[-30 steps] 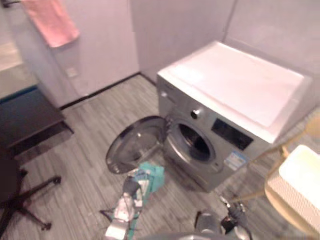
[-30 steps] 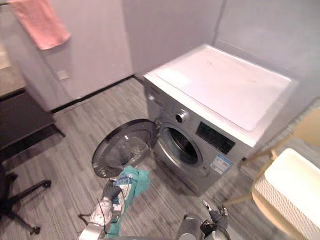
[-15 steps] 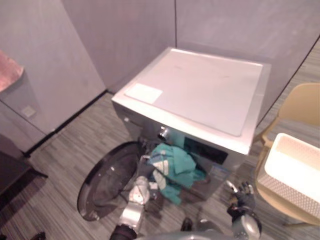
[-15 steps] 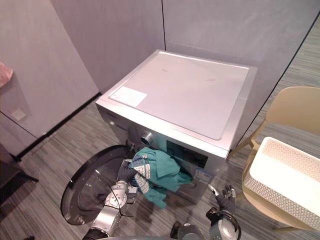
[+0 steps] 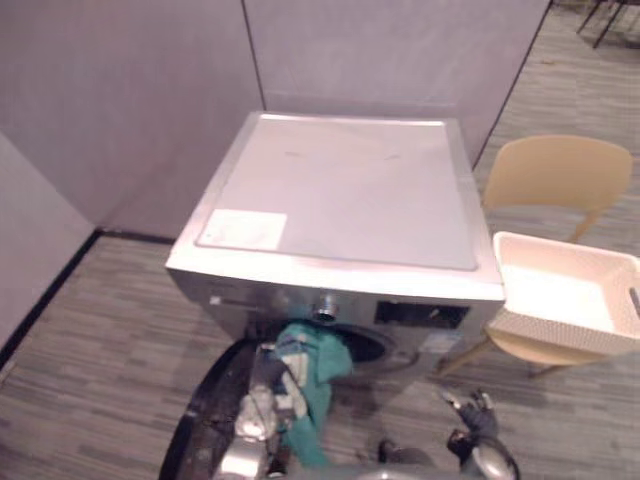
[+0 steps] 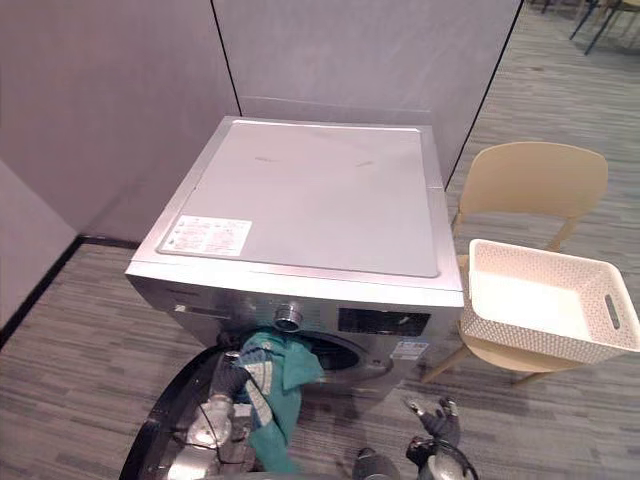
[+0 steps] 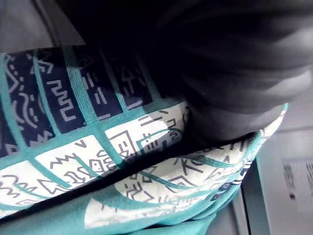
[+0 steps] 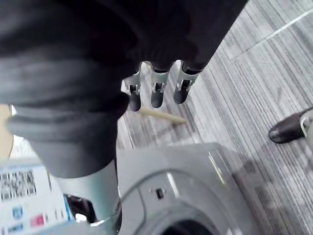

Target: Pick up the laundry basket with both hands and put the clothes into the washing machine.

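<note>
— How is the left hand (image 5: 262, 405) seen?
— It is held up at the drum mouth of the washing machine (image 6: 310, 200), with a teal patterned garment (image 6: 275, 385) draped over it. Its grip is closed on the garment (cloth covers it in the wrist view).
— And the right hand (image 6: 432, 425)?
— It is held low over the floor (image 6: 90, 310), released, with nothing in it.
— Where is the laundry basket (image 6: 530, 338) found?
— It is set on the seat of a beige chair (image 6: 535, 180), just beside the machine's right side.
</note>
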Robot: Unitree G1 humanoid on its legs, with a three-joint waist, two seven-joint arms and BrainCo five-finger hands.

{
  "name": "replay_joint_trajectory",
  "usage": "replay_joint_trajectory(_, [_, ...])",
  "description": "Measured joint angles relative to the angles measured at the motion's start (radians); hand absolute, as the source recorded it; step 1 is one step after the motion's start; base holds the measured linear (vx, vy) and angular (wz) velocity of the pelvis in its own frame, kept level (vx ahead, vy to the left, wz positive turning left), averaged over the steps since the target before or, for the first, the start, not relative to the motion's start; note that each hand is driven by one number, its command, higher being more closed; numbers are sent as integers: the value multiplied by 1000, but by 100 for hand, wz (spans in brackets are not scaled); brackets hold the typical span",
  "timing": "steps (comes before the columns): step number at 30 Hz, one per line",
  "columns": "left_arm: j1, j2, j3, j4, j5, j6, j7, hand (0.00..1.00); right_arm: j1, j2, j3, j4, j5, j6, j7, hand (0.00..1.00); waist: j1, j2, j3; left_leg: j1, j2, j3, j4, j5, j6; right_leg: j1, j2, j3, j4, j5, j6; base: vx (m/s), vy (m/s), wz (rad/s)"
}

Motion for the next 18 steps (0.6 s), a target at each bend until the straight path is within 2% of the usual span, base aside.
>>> replay_joint_trajectory(1, [-2, 6, 0, 0, 0, 0, 0, 100, -2, 1, 6, -1, -4, 1, 2, 0, 1, -6, -4, 0, -14, 12, -2, -2, 4, 1, -11, 10, -21, 14, 10, 83, 349, -51])
replay_joint_trajectory(4, [-4, 19, -23, 1, 1, 0, -2, 100, -1, 3, 9, -14, -8, 3, 16, 0, -2, 4, 2, -5, -62, 69, -7, -24, 40, -2, -43, 56, -107, 78, 33, 35, 202, -47])
replay_joint_trajectory(8, [-9, 19, -49, 3, 1, -1, -3, 100, 17, 9, 9, -14, -8, 6, 17, 0, -3, 5, 4, -16, -55, 92, -24, -26, 41, -39, -32, 47, -123, 89, 23, -7, 23, -27])
replay_joint_trajectory(9, [-9, 19, -51, 3, 1, -1, -3, 100, 11, 8, 9, -19, -8, 6, 17, 0, -1, 11, 10, -16, -42, 116, -42, -25, 40, -64, -33, -11, -122, 84, -12, -40, -56, -59])
replay_joint_trajectory(10, [-8, 17, -53, 3, 1, -1, -3, 100, 2, 7, 10, -19, -9, 6, 18, 0, 0, 8, 21, -16, -31, 141, -43, -28, 38, -82, -58, -147, -98, 67, -44, -17, -57, -67])
replay_joint_trajectory(11, [-8, 17, -54, 3, 1, -1, -3, 100, 2, 7, 12, -21, -9, 5, 18, 0, 2, 7, 24, -16, -25, 147, -39, -32, 33, -89, -75, -214, -84, 70, -53, 25, -37, -63])
replay_joint_trajectory(12, [-15, 19, -54, 3, 0, 0, -2, 100, 4, 10, 14, -33, -11, 5, 18, 0, -2, -1, 41, -18, -7, 159, -18, -38, 23, -90, -95, -292, -51, 94, -47, 100, -104, -37])
replay_joint_trajectory(13, [-45, 19, -54, 3, 0, -1, -1, 100, 6, 8, 15, -52, -21, 5, 18, 0, -3, -5, 73, -34, 17, 159, 27, -44, 14, -107, -88, -296, -11, 101, -35, 92, -123, -32])
replay_joint_trajectory(15, [-106, 17, -54, 3, 0, -1, 4, 100, -4, -8, 25, -63, -36, 1, 18, 0, -2, -17, 120, -80, 54, 156, 125, -63, 8, -141, -83, -297, 45, 92, -46, 40, -162, -9])
replay_joint_trajectory(16, [-149, 11, -54, 4, 1, -1, 11, 100, -19, -28, 39, -64, -37, -6, 18, 0, -6, -18, 162, -121, 81, 136, 208, -79, 8, -161, -87, -307, 94, 78, -57, -23, -147, 9])
replay_joint_trajectory(18, [-199, 2, -53, 5, 0, -4, 28, 100, -36, -56, 60, -66, -37, -12, 18, 0, -8, -18, 197, -205, 112, 105, 320, -96, 13, -222, -93, -313, 175, 53, -63, -79, -137, 22])
